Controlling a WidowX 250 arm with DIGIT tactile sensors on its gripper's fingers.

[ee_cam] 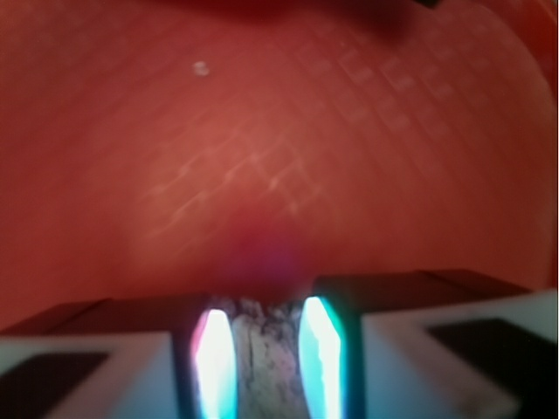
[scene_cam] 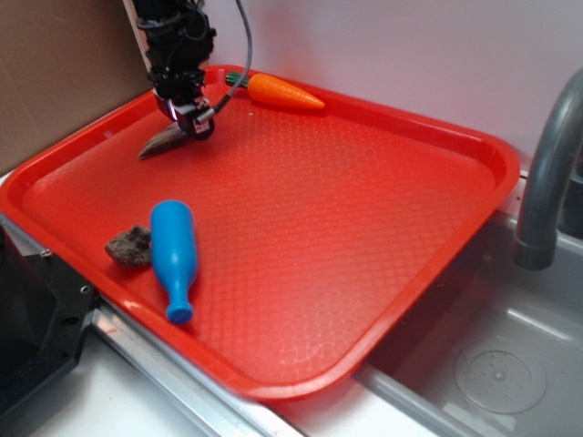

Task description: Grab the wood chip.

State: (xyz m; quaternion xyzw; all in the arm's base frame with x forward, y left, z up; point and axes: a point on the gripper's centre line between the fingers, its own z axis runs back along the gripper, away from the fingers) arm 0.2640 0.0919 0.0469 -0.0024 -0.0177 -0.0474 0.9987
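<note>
Exterior: tool (scene_cam: 189,123) down, pinching wood chip (scene_cam: 164,142)

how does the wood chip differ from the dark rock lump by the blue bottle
The wood chip is a flat, grey-brown sliver tapering to a point; the rock lump is chunky, darker and rough. The chip sits between the fingers of the gripper at the tray's far left corner, while the lump lies free at the near-left edge, against the blue bottle. Both are on the red tray.
</note>
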